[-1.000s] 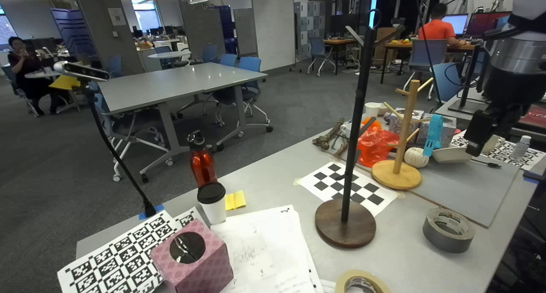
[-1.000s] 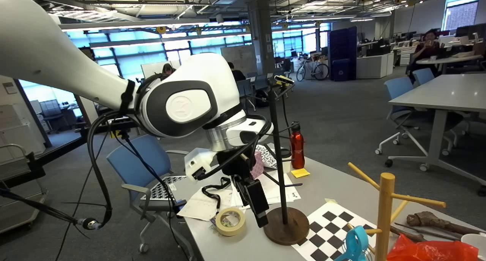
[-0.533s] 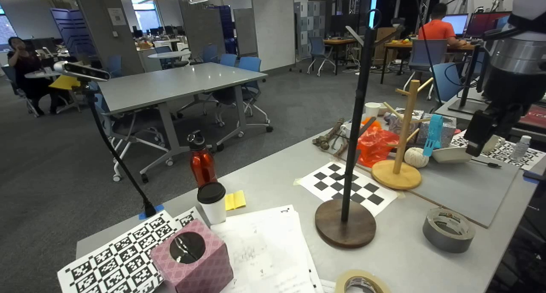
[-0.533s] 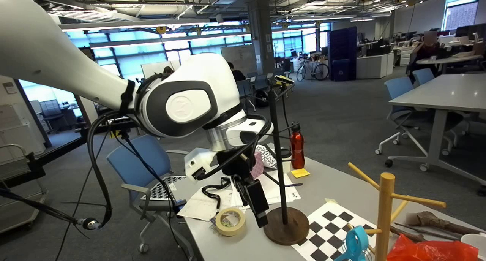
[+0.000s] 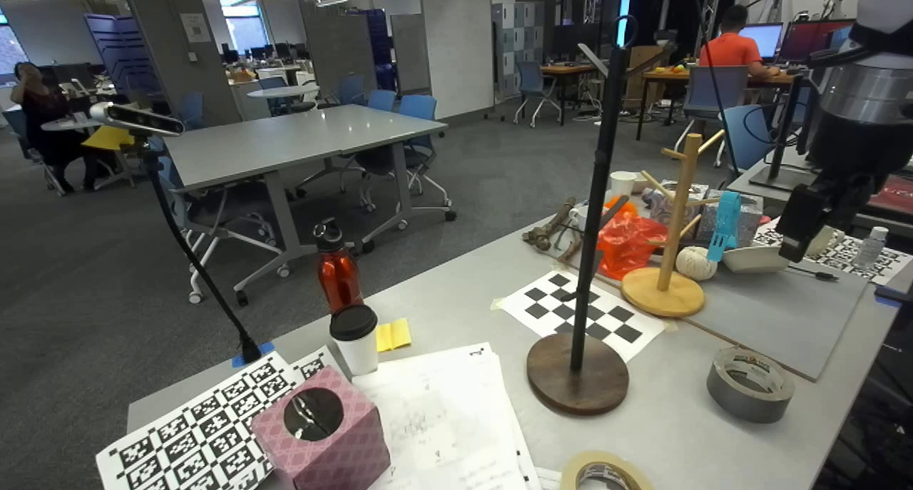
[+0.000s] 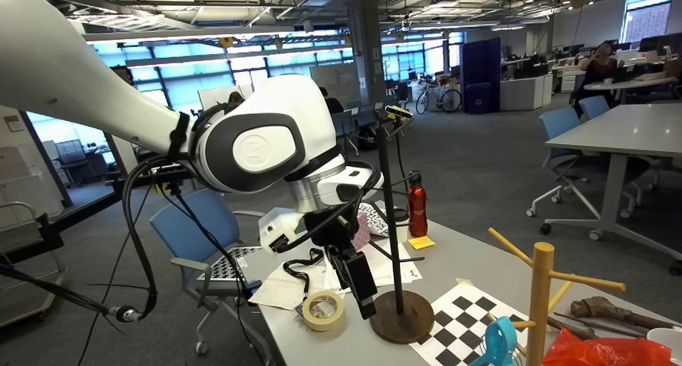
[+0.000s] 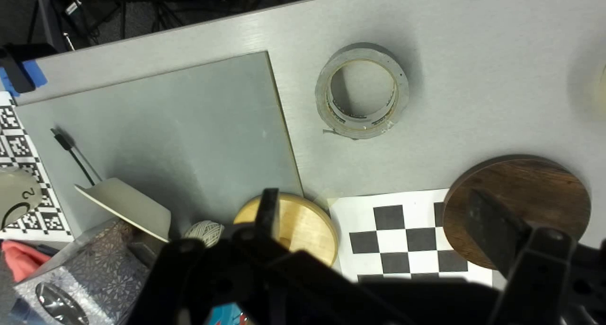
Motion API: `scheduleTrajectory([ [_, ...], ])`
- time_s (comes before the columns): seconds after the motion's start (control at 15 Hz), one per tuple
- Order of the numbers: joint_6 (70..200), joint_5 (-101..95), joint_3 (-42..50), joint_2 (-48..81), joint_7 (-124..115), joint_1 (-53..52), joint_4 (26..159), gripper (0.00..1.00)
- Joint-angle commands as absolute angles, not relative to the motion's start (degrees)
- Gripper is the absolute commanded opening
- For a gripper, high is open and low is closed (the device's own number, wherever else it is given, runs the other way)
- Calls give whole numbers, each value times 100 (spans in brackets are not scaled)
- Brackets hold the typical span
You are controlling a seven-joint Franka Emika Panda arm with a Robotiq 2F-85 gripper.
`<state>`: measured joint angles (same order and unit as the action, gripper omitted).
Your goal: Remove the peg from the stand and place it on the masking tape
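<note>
The peg (image 5: 725, 226), a teal-blue clip, hangs on a dowel of the light wooden stand (image 5: 679, 219) in an exterior view. At the bottom edge of an exterior view the peg (image 6: 500, 340) shows beside the stand's post (image 6: 541, 302). The masking tape (image 5: 742, 399), a tan roll, lies flat on the table; the wrist view shows another, grey roll from above. My gripper (image 7: 374, 214) is open, its fingers wide apart with nothing between them. It hangs above the table, apart from peg and tape. Its black body hides most of the peg (image 7: 225, 314) in the wrist view.
A black pole on a dark brown base (image 5: 578, 376) stands close to the gripper. A grey tape roll (image 6: 323, 311), a checkered sheet (image 7: 393, 244) and a grey board (image 7: 175, 131) lie on the table. Behind the stand are a red bag (image 5: 631, 244) and string ball (image 5: 695, 263).
The arm, the peg, the stand and the tape have kept their places. Only a seated person far in the background has shifted an arm.
</note>
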<state>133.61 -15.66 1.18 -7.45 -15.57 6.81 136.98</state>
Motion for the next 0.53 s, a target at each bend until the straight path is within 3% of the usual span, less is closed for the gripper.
scheduleTrajectory([
  [0.0, 13361, -1544, 162, -748, -1564, 638, 13692, 100],
  [0.47, 13345, -1567, 160, -747, -1557, 639, 13688, 100],
])
